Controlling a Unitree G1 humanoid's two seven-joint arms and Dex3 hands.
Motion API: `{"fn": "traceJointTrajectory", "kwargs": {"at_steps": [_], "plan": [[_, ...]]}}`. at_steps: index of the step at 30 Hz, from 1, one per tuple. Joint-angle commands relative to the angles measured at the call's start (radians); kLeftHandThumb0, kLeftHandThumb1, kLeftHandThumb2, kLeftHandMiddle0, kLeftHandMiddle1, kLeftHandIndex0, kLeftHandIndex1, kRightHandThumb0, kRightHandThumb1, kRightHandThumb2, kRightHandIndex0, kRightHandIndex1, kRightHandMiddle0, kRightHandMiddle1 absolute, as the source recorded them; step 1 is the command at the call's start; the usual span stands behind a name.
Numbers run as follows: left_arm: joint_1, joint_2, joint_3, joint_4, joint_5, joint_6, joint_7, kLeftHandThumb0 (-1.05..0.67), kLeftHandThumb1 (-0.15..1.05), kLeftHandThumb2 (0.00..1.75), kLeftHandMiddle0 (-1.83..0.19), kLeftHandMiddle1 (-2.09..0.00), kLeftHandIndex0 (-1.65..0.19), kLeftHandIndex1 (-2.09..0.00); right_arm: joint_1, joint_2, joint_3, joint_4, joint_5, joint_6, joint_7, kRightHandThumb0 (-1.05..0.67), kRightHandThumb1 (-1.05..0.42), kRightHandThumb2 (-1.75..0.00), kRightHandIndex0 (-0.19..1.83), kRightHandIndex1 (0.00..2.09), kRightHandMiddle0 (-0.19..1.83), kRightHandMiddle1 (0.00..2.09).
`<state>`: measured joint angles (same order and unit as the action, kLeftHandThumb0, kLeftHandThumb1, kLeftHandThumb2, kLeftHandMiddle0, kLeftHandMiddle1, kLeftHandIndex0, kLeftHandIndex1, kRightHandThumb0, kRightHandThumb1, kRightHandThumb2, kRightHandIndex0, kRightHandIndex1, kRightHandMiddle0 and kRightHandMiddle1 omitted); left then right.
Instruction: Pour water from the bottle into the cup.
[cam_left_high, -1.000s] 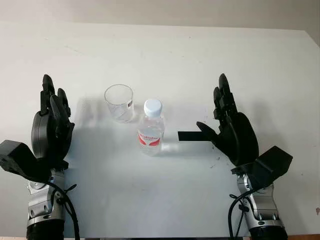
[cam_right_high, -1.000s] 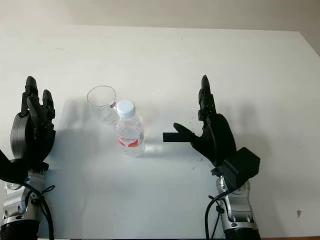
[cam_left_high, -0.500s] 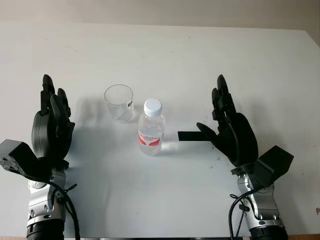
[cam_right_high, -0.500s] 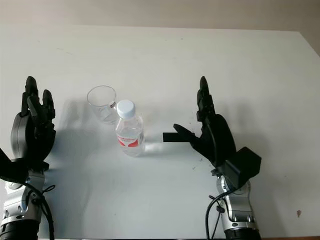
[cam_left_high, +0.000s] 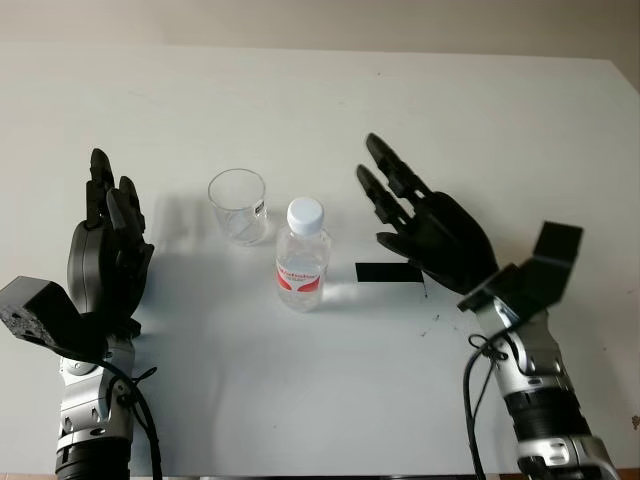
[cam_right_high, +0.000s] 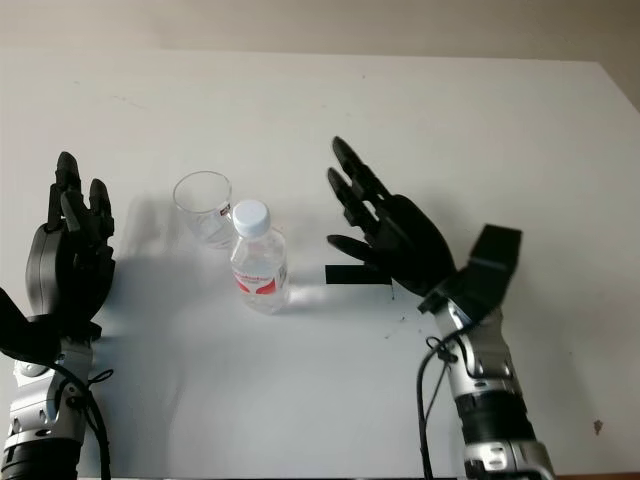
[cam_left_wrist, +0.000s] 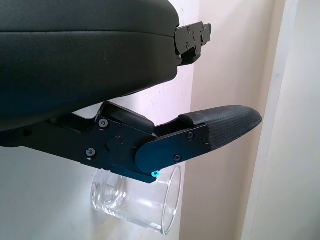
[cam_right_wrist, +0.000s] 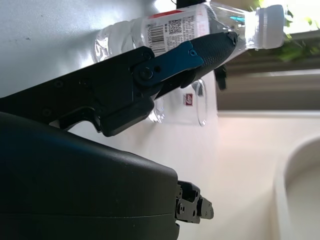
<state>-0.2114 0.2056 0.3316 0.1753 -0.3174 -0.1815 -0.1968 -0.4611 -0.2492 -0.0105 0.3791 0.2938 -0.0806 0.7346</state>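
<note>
Table (cam_left_high: 330, 90): white top, carrying all items below.

Bottle (cam_left_high: 301, 258): small clear plastic water bottle, upright near the table's middle. White cap on, red-and-white label around the body. It holds clear water; the exact level cannot be made out. In the right wrist view the label's barcode side and the capped neck show past the hand's fingers.

Cup (cam_left_high: 239, 205): clear, straight-sided tumbler, upright, just beside the bottle on its far left, the two close but apart. A small label sits on its wall. It looks empty. The left wrist view shows it beyond that hand's thumb, with nothing visible inside.

Black strip (cam_left_high: 387, 272): flat dark rectangle lying on the table to the right of the bottle, partly under the right hand.

Right hand (cam_left_high: 430, 233): holds nothing, wide open, palm turned toward the bottle, fingers (cam_left_high: 385, 175) angled toward the table's far middle. It is raised to the right of the bottle and apart from it.

Left hand (cam_left_high: 105, 255): holds nothing, open, fingers pointing toward the table's far side, at the left side of the table, well apart from the cup.
</note>
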Motion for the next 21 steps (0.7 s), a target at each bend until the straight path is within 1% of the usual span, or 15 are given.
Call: {"fn": "traceJointTrajectory", "kwargs": {"at_steps": [1, 5, 11, 12, 14, 15, 16, 18, 21], "plan": [[0.000, 0.007, 0.002, -0.019, -0.004, 0.003, -0.003, -0.79, 1.05, 0.71, 0.19, -0.03, 0.19, 0.00, -0.036, -0.014, 0.010, 0.034, -0.012, -0.003, 0.030, -0.86, -0.92, -0.05, -0.03, 0.09, -0.04, 0.08], [0.001, 0.006, 0.006, -0.014, -0.005, 0.001, -0.001, -0.79, 1.05, 0.69, 0.19, -0.03, 0.19, 0.00, -0.084, -0.015, 0.021, 0.087, -0.025, 0.000, 0.080, -0.82, -0.90, -0.04, 0.04, 0.11, -0.02, 0.08], [0.001, 0.005, 0.002, -0.020, 0.000, 0.004, 0.004, -0.80, 1.05, 0.69, 0.19, -0.04, 0.19, 0.00, -0.144, -0.017, 0.034, 0.145, -0.050, -0.005, 0.128, -0.81, -0.85, -0.04, 0.22, 0.21, 0.12, 0.17], [0.002, 0.004, 0.001, -0.025, 0.004, 0.007, 0.009, -0.80, 1.05, 0.70, 0.19, -0.04, 0.19, 0.00, -0.153, -0.019, 0.036, 0.154, -0.054, -0.005, 0.138, -0.81, -0.84, -0.05, 0.22, 0.28, 0.10, 0.29], [0.003, 0.003, 0.000, -0.028, 0.003, 0.008, 0.011, -0.79, 1.05, 0.70, 0.19, -0.04, 0.19, 0.00, -0.171, -0.022, 0.040, 0.170, -0.058, 0.002, 0.159, -0.81, -0.83, -0.05, 0.13, 0.52, -0.09, 0.73], [0.003, 0.004, 0.001, -0.026, 0.002, 0.006, 0.008, -0.79, 1.05, 0.70, 0.19, -0.05, 0.19, 0.00, -0.183, -0.026, 0.042, 0.180, -0.055, 0.014, 0.179, -0.80, -0.82, -0.05, 0.06, 0.71, -0.15, 0.90], [0.004, 0.004, 0.002, -0.024, 0.000, 0.005, 0.006, -0.79, 1.05, 0.70, 0.19, -0.05, 0.19, 0.00, -0.196, -0.029, 0.044, 0.195, -0.053, 0.018, 0.201, -0.78, -0.81, -0.05, 0.01, 0.84, -0.17, 0.96], [0.005, 0.005, 0.003, -0.026, -0.003, 0.007, 0.004, -0.78, 1.05, 0.70, 0.19, -0.05, 0.19, 0.00, -0.223, -0.039, 0.050, 0.227, -0.056, 0.026, 0.244, -0.77, -0.80, -0.05, -0.04, 0.96, -0.19, 1.02], [0.006, 0.003, 0.003, -0.032, -0.005, 0.011, 0.006, -0.78, 1.05, 0.70, 0.19, -0.05, 0.19, 0.00, -0.261, -0.054, 0.061, 0.265, -0.068, 0.048, 0.295, -0.79, -0.78, -0.05, -0.05, 1.01, -0.19, 1.10]]}}
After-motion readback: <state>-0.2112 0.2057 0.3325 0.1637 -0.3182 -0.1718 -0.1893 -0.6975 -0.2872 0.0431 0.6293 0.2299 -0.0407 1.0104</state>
